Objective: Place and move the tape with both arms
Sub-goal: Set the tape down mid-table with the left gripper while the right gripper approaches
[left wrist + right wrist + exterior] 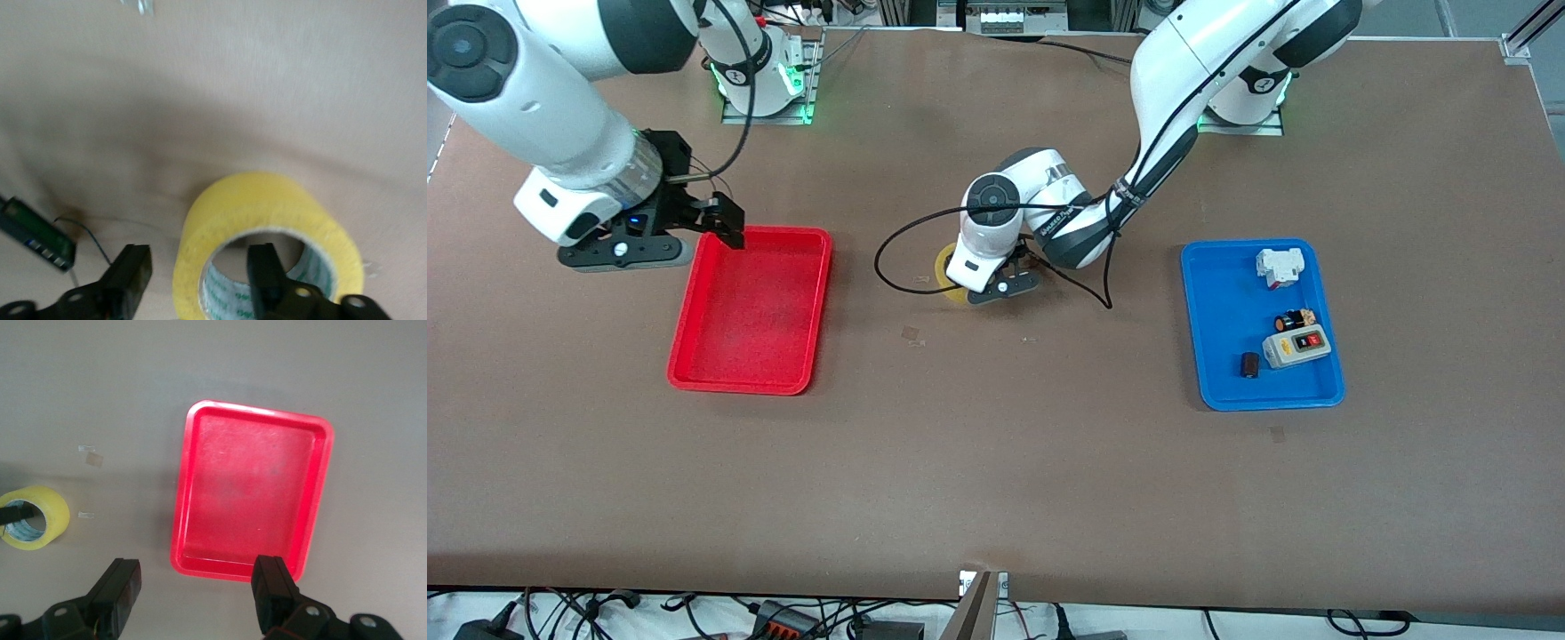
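Observation:
The tape [944, 265], a yellowish roll with a wide hollow core, is at the middle of the table, partly hidden under the left wrist. My left gripper [985, 286] is low over it and open. In the left wrist view the gripper [200, 260] straddles the wall of the tape [260, 200], with one finger inside the core and one outside, a gap showing. My right gripper [725, 222] is open and empty, up over the farther edge of the red tray [685, 311]. The right wrist view shows that gripper [197, 577], the tray [183, 487] and the tape [50, 510].
A blue tray [1193, 311] toward the left arm's end holds a grey switch box [1296, 347], a white part [1280, 265] and small dark pieces [1250, 364]. Small scraps of tape [911, 334] lie on the brown table. A black cable [889, 267] loops beside the tape.

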